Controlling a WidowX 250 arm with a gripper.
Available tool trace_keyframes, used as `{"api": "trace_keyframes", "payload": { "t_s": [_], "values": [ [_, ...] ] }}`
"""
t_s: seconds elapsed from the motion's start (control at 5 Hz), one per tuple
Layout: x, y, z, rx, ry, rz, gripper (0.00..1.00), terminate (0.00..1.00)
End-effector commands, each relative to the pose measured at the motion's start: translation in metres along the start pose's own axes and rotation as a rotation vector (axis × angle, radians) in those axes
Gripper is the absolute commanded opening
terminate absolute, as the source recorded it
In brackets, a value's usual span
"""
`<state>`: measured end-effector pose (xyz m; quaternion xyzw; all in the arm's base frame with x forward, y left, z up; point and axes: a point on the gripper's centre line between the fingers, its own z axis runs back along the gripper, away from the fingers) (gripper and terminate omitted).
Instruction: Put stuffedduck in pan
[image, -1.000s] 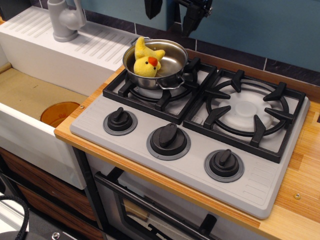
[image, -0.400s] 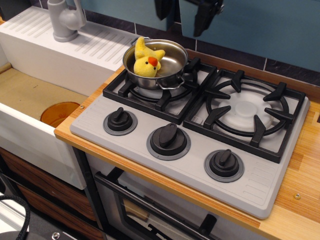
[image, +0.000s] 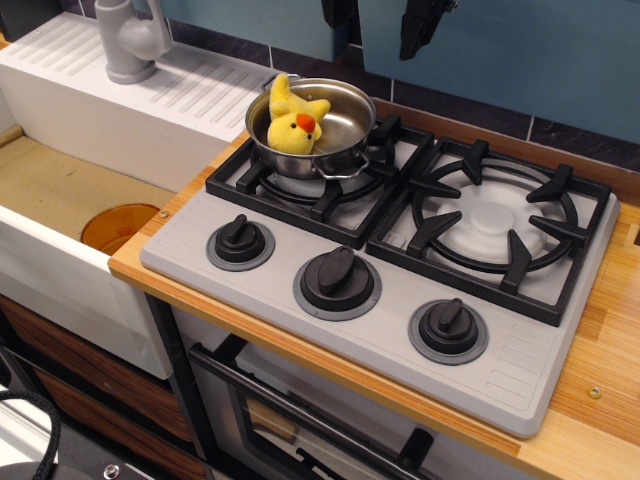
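Single view, from above the stove. Stuffedduck (image: 295, 120): lay inside the pan (image: 350, 125), at its 9 o'clock wall. Gripper (image: 375, 15): at frame's 12 o'clock, empty, fingers spread apart. Step judged: retreat; best lifted straight, clear of the pan handles.
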<state>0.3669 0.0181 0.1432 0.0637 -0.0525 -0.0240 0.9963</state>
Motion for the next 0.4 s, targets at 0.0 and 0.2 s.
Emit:
{"api": "trace_keyframes", "payload": {
  "t_s": [0.0, 0.2],
  "values": [
    [0.0102, 0.0001, 0.0171, 0.047, -0.066, 0.024, 1.00, 0.00],
    [0.0099, -0.0027, 0.0140, 0.023, -0.055, 0.019, 1.00, 1.00]
  ]
}}
